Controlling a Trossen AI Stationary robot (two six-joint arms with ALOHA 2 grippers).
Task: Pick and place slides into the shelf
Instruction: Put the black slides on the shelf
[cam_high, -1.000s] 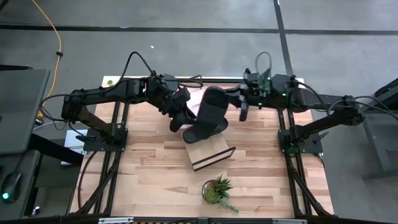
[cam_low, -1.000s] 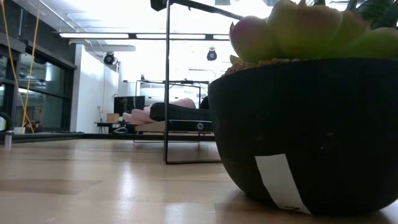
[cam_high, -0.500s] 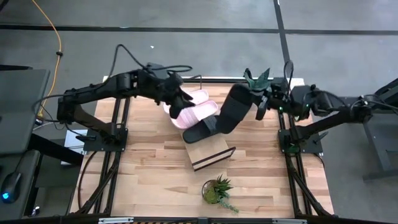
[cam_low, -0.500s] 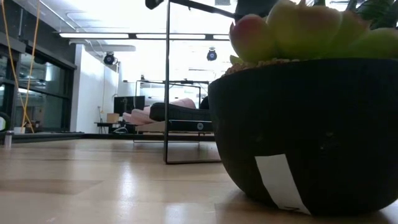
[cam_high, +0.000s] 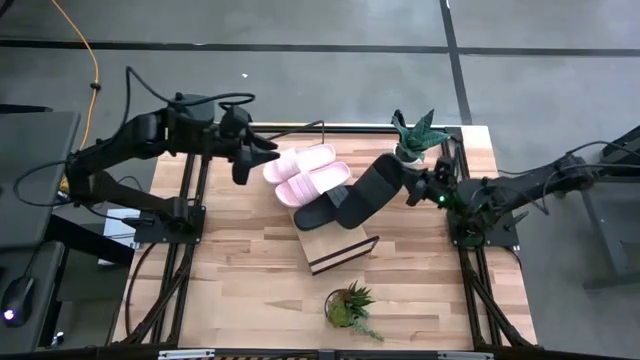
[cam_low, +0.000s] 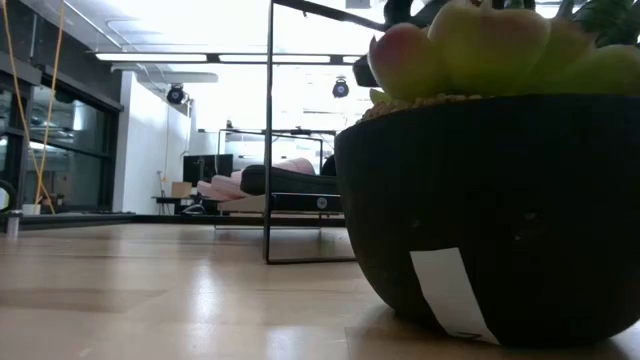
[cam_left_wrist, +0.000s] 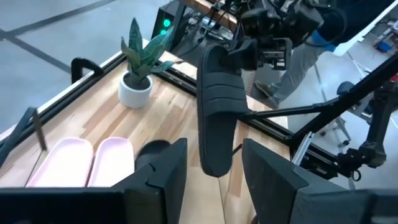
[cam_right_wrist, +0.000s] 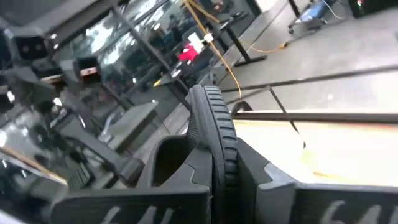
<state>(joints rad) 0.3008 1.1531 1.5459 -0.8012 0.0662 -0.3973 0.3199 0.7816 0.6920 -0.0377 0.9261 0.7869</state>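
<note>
Two pale pink slides (cam_high: 305, 172) lie side by side on the far part of the shelf (cam_high: 340, 248). One black slide (cam_high: 318, 212) lies on the shelf just nearer. A second black slide (cam_high: 372, 190) hangs slanted over the shelf's right part, with my right gripper (cam_high: 413, 186) shut on it. My left gripper (cam_high: 250, 160) stands open with nothing between its fingers, left of the pink slides and apart from them. In the left wrist view the held black slide (cam_left_wrist: 216, 106) shows beyond the open fingers. My right gripper pinches the black slide's raised end (cam_left_wrist: 219, 55), the one toward the table's right edge, between its two fingers. The sole stands edge-on between the fingers (cam_right_wrist: 214, 140). The fingers come about level from the right and lie along the slide. The slide is clear of the shelf and slants down toward the left.
A snake plant in a white pot (cam_high: 410, 142) stands at the far right, close behind the right gripper. A small green plant in a dark pot (cam_high: 347, 306) sits near the front edge and fills the low view (cam_low: 480, 210). Bare tabletop lies left and right of the shelf.
My left gripper has drawn back and up toward the table's left edge, away from the pink slides, which stay on the shelf. My right gripper has gone down and toward the right edge and rolled, and the black slide now slants lower over the shelf.
</note>
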